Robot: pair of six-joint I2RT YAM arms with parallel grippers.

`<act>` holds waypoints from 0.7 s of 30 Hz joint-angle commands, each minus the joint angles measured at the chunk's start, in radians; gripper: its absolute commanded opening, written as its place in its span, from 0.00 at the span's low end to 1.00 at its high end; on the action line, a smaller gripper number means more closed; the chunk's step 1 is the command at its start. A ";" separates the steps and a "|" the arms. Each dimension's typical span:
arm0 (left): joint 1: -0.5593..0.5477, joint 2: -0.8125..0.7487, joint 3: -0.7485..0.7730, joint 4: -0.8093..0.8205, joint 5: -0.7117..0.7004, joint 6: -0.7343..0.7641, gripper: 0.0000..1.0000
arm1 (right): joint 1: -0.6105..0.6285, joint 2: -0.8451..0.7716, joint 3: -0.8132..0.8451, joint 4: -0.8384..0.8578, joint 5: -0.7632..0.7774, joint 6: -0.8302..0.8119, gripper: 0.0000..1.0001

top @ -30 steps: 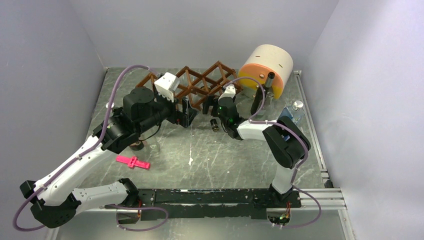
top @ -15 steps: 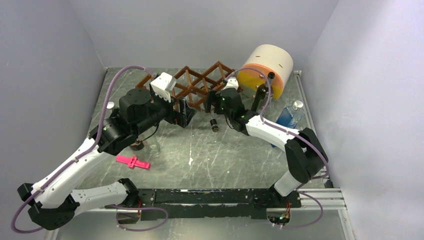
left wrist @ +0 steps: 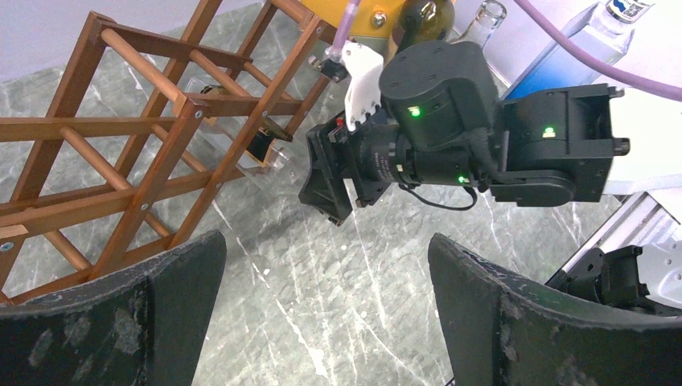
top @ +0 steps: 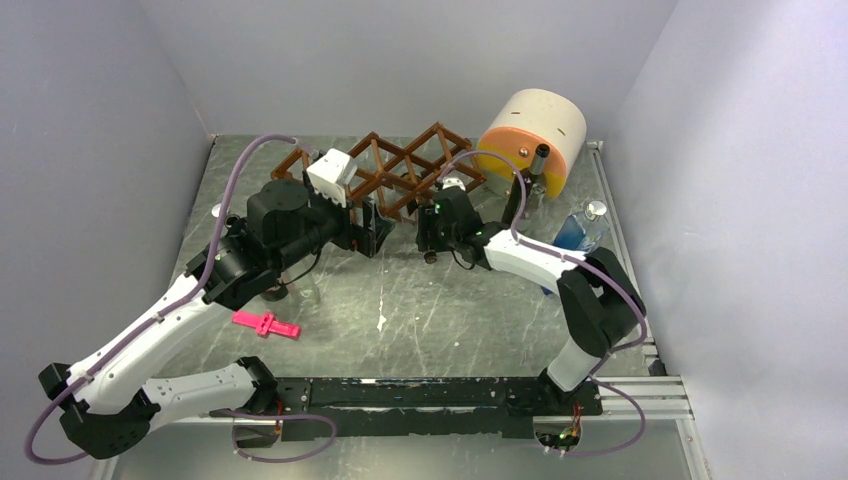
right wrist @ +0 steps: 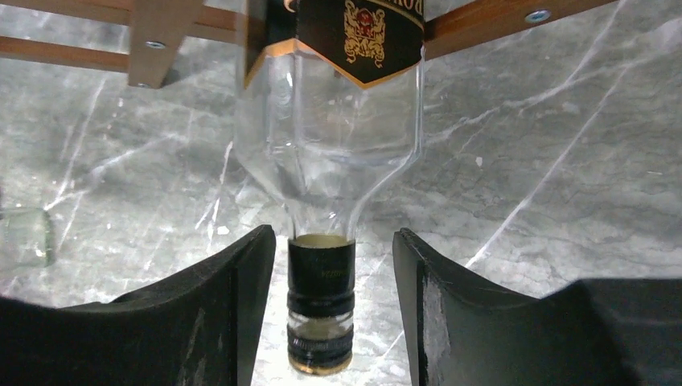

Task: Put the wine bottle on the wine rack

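Right wrist view gave us the clearest look: the wine bottle [right wrist: 330, 153], clear glass with a black label, lay with its body lodged among the slats of the wine rack [right wrist: 499, 18], and its black-capped neck pointed out toward the camera. The right gripper [right wrist: 331, 245] was closing, its fingers [right wrist: 233, 305] flanking the neck with a visible gap on each side. In the top external view the rack stood at the far middle of the table [top: 450, 310], the bottle at its right end, near the cream and orange cylinder [top: 530, 130]. We could not tell whether the cap rested on the table. The left gripper [left wrist: 326, 241] was spread wide and empty, hovering on the rack's near side, just left of the right gripper.
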 commanded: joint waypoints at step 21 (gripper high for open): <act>0.003 0.002 0.004 0.014 -0.010 0.006 1.00 | 0.002 0.133 0.029 0.337 0.002 0.084 0.18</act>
